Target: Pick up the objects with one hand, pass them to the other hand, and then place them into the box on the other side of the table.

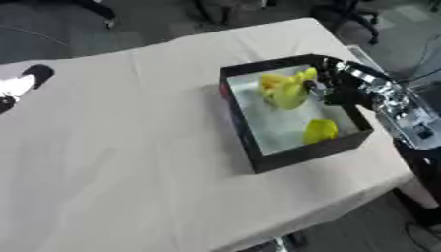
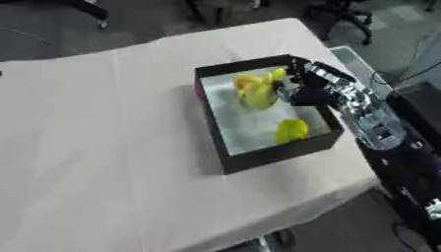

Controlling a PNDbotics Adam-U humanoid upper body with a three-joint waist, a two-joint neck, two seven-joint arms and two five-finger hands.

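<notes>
The yellow object (image 1: pixel 284 91) at my fingertips sits in the far part of the black box (image 1: pixel 258 155), above its pale floor. Its long axis runs roughly from the far right corner of the box toward the near left, with a narrower end up by the far wall and the bulkier part lower down. What kind of thing it is I cannot make out; it reads only as a lumpy yellow shape, maybe two pieces overlapping.

My right hand (image 1: pixel 331 88) comes in over the box's right wall, and the object lies just to its left, touching or nearly touching my fingers. The fingers look curled toward the yellow shape, but they are dark against the dark wall, and I cannot tell whether they pinch it or merely rest beside it.

A second yellow object (image 1: pixel 320 131), rounder, lies on the floor of the box near the near right corner, well clear of my hand.

The box stands on the right part of the cloth-covered table (image 1: pixel 129 147). My forearm, silver and black, runs off toward the right edge.
</notes>
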